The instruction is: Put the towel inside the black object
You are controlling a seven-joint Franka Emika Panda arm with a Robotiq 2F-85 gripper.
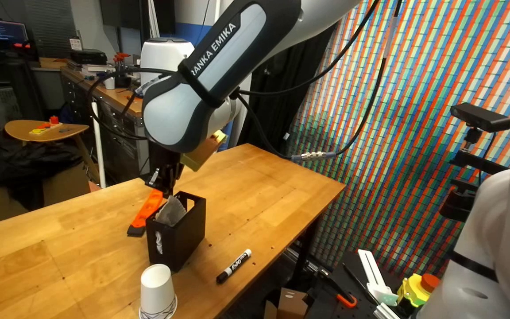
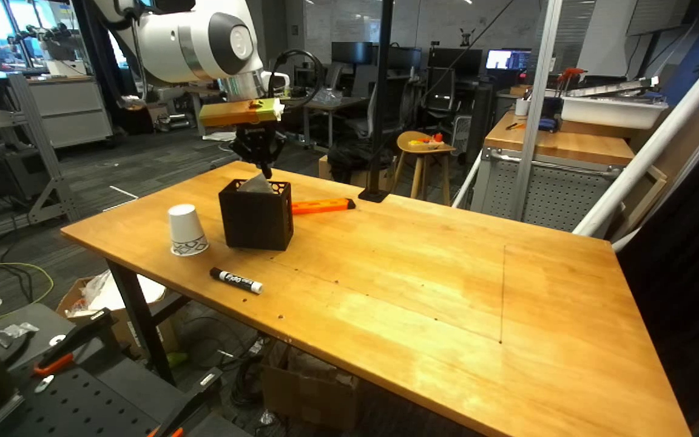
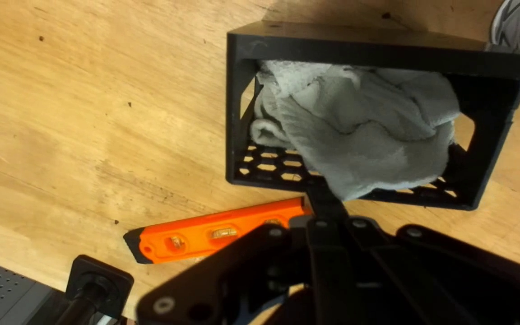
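The black object is an open-topped box with cut-out sides. It stands on the table in both exterior views (image 1: 188, 239) (image 2: 256, 221), and its rim shows in the wrist view (image 3: 368, 54). The grey towel (image 3: 368, 122) lies bunched inside it; one corner sticks up above the rim in both exterior views (image 1: 173, 213) (image 2: 256, 184). My gripper (image 3: 327, 198) is over the box's far edge in both exterior views (image 1: 166, 193) (image 2: 267, 175). Its fingers are shut together, right beside the raised towel corner. The towel partly covers the fingertips; no pinched fold is visible.
An orange level (image 1: 148, 210) lies beside the box, under the gripper in the wrist view (image 3: 224, 230). A white paper cup (image 2: 185, 227) stands close on the box's other side. A marker (image 2: 237, 281) lies near the table edge. A black post base (image 2: 374, 195) sits at the opposite edge.
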